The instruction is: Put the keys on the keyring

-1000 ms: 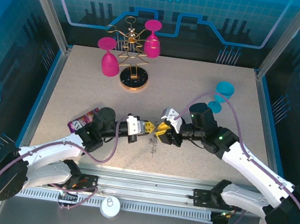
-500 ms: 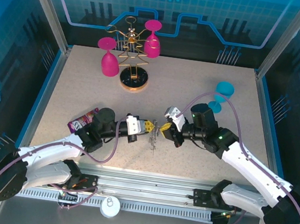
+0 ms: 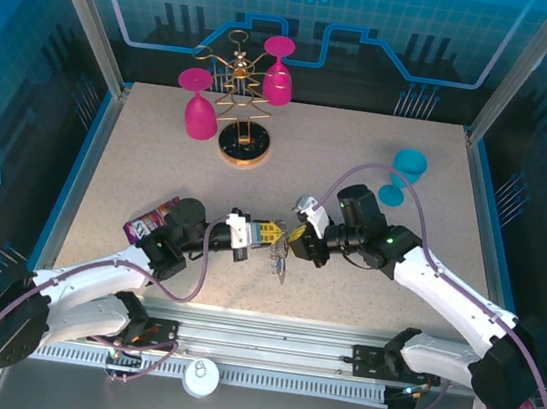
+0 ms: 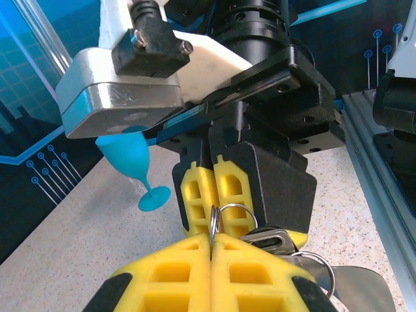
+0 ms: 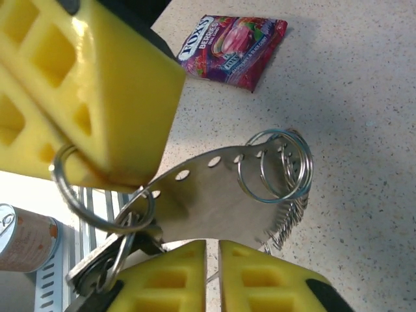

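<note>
My left gripper point(image 3: 270, 232) is shut on a thin silver split ring, the keyring point(image 4: 212, 224), gripping it edge-on between its yellow pads. The same keyring point(image 5: 83, 201) loops out below the left gripper's pads point(image 5: 84, 84) in the right wrist view. From it hang a key with a dark-rimmed head point(image 4: 270, 239), a flat silver plate with holes point(image 5: 214, 188) and several more rings point(image 5: 276, 166). The bundle point(image 3: 279, 263) dangles between the arms, well above the table. My right gripper point(image 3: 296, 240) faces the left one tip to tip. Its jaws stand a narrow slit apart below the plate point(image 5: 212, 263), with nothing clearly between them.
A purple candy packet point(image 3: 151, 219) lies on the table behind the left arm. A blue glass point(image 3: 404, 171) stands at the right, and a gold wire rack point(image 3: 246, 110) with pink glasses point(image 3: 200, 114) at the back. A can point(image 5: 23, 237) sits beyond the front rail.
The right gripper backed away a little, then came back up against the left gripper's tips, its jaws closing and then parting slightly. The left gripper kept its grip and shifted slightly right.
</note>
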Available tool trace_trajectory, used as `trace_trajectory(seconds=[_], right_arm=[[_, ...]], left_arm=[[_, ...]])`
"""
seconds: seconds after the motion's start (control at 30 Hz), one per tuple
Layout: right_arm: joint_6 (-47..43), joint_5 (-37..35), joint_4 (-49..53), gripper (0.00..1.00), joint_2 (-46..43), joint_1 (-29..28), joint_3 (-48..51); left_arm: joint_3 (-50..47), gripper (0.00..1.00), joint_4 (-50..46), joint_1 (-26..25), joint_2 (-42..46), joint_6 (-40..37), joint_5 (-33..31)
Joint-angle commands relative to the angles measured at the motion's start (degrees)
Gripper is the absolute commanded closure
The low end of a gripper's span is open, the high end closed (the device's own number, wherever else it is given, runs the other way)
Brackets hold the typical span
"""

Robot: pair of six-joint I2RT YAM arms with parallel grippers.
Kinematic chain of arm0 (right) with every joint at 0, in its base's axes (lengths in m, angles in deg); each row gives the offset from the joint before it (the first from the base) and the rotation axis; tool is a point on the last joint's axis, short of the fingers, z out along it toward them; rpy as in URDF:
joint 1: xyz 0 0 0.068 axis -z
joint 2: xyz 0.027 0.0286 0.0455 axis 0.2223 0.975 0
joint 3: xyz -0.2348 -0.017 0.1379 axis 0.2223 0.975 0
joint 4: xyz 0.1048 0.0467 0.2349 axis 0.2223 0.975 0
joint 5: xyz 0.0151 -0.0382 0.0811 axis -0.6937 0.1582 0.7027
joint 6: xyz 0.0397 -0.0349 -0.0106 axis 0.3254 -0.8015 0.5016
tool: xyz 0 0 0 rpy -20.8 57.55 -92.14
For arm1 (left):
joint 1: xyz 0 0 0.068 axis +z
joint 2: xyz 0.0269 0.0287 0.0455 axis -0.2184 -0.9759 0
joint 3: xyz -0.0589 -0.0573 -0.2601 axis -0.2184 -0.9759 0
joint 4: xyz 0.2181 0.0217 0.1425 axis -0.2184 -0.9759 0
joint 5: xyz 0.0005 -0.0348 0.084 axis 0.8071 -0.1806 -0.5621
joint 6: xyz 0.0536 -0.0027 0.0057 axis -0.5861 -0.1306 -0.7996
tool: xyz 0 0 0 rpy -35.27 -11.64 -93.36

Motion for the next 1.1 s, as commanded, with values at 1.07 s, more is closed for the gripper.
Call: trace_trajectory(seconds=[1.07], right_arm=[[-11.1,2.5,-14.2,1.0,-7.0,-1.8,5.2]], left_arm=[[-0.8,1.0,5.3,-0.1,-0.4,2.2,2.3]])
